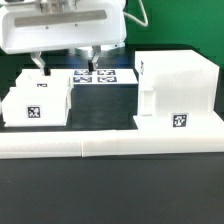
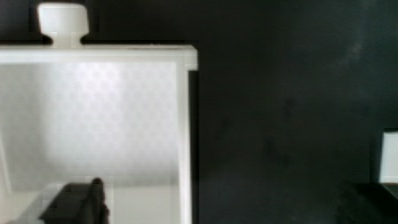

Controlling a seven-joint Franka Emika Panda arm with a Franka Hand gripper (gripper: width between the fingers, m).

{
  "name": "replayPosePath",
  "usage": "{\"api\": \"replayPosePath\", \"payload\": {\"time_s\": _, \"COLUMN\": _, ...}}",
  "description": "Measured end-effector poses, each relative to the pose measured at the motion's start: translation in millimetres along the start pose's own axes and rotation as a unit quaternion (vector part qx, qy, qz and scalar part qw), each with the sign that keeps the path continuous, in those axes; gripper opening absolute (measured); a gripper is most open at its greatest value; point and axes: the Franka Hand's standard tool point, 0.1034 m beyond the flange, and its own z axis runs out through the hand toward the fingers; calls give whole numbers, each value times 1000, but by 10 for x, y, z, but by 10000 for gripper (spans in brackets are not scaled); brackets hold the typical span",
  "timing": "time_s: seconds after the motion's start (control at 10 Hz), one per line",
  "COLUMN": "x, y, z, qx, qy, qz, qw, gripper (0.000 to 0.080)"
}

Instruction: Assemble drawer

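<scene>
Gripper (image 1: 66,62) is held high in the exterior view, pointed straight down, with its white wrist housing (image 1: 60,25) level above. The two fingers (image 1: 40,63) are spread wide apart. In the wrist view one dark fingertip (image 2: 75,200) is partly seen.

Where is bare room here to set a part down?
Bare dark tabletop lies between the small white box tray and the large white hollow box shell, behind the long low white wall strip; more lies before that strip. Crowded at the back around the flat white marker board.

Marker board (image 1: 103,78) between tray (image 1: 35,103) and shell (image 1: 178,85)
</scene>
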Motion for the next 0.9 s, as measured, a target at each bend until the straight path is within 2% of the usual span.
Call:
{"api": "replayPosePath", "payload": {"time_s": 0.3, "x": -116, "y": 109, "z": 372, "qx": -11, "qy": -8, "qz": 10, "qw": 1000, "gripper": 649}}
{"api": "replayPosePath", "payload": {"time_s": 0.5, "x": -124, "y": 129, "z": 523, "qx": -18, "qy": -6, "qz": 10, "qw": 1000, "gripper": 649}}
{"api": "replayPosePath", "payload": {"time_s": 0.9, "x": -113, "y": 69, "z": 616, "qx": -32, "qy": 14, "qz": 3, "qw": 999, "gripper": 649}}
